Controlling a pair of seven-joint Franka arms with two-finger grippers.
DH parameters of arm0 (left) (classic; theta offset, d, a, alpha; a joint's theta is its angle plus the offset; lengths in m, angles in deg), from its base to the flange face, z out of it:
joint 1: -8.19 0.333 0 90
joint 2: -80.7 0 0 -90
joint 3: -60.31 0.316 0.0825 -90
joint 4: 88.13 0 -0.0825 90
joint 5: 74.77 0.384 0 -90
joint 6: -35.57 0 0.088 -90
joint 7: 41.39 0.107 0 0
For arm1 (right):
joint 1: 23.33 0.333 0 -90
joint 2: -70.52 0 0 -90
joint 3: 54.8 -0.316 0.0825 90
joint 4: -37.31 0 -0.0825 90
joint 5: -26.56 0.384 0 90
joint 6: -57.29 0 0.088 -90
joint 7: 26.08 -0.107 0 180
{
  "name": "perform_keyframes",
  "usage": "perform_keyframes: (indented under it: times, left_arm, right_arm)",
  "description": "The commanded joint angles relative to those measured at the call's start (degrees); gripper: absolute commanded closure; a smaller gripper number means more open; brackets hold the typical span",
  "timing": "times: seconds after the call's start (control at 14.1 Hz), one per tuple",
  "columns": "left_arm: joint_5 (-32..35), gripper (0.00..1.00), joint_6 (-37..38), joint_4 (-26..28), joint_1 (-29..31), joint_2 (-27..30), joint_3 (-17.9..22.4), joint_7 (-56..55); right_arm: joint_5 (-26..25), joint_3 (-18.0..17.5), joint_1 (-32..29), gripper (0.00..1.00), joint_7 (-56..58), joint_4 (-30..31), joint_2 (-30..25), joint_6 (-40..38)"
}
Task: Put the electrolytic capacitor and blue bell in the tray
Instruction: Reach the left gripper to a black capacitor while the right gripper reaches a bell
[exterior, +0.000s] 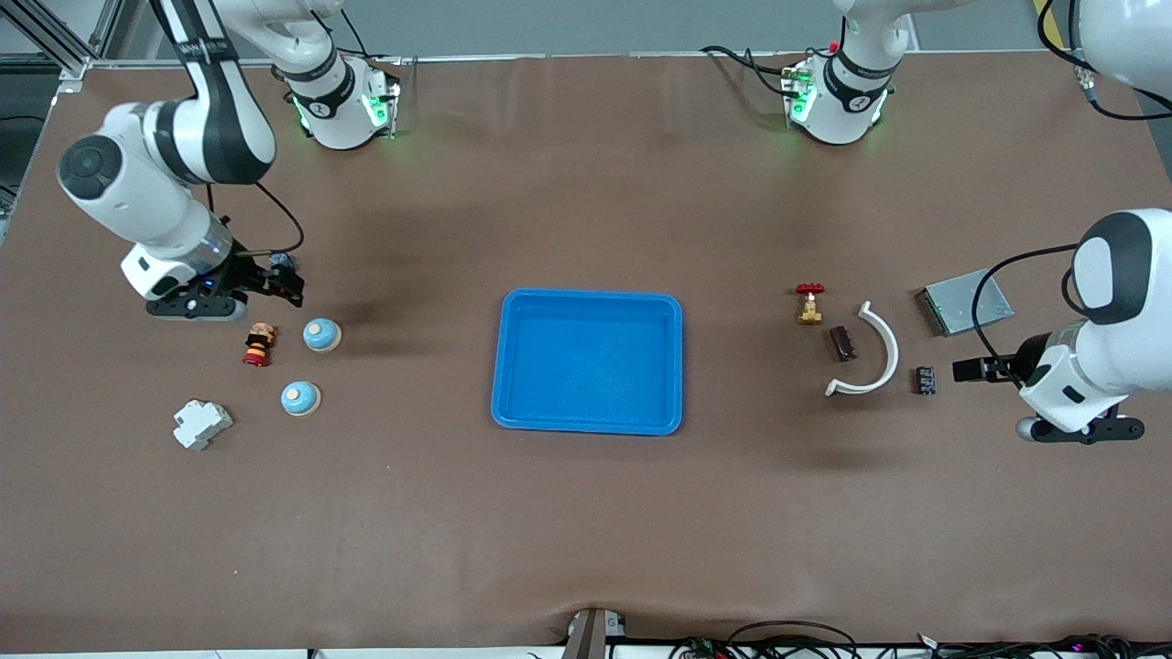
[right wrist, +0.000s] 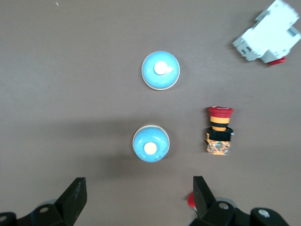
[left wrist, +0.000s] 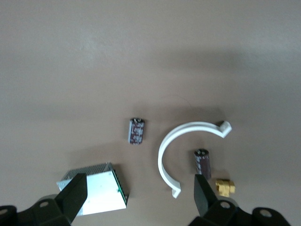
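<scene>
The bright-blue tray lies empty at the table's middle. Two blue bells stand toward the right arm's end; both show in the right wrist view. My right gripper is open and empty, over the bare table beside the first bell. Two dark capacitors lie toward the left arm's end, also in the left wrist view. My left gripper is open and empty, beside the first capacitor.
A red emergency-stop button and a white breaker lie near the bells. A white curved clip, a red-handled brass valve and a metal box lie near the capacitors. A small red part sits by one right finger.
</scene>
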Motion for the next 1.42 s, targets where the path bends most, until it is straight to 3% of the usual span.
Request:
perform_keyframes:
  times: [0.0, 0.43, 0.78, 1.35]
  left_arm:
    - [1.1, 0.0, -3.9, 1.7, 0.3, -0.9, -0.1, 0.7]
    - [4.5, 0.0, -15.2, 10.6, 0.1, -1.2, -0.2, 4.3]
    - [4.5, 0.0, -25.2, 19.4, 2.2, -0.6, -0.4, 4.4]
    - [4.4, 0.0, -27.2, 19.1, 3.3, -4.2, -0.3, 4.4]
  right_arm:
    - [0.0, 0.1, 0.4, 0.0, -1.0, 2.1, 5.0, 8.0]
    - [0.0, 0.2, 0.4, 0.0, -1.0, 3.5, 13.5, 18.1]
    - [0.0, 0.2, 0.4, 0.0, -1.0, 3.5, 17.4, 21.5]
    - [0.0, 0.2, 0.3, 0.0, -1.0, 3.4, 21.7, 26.6]
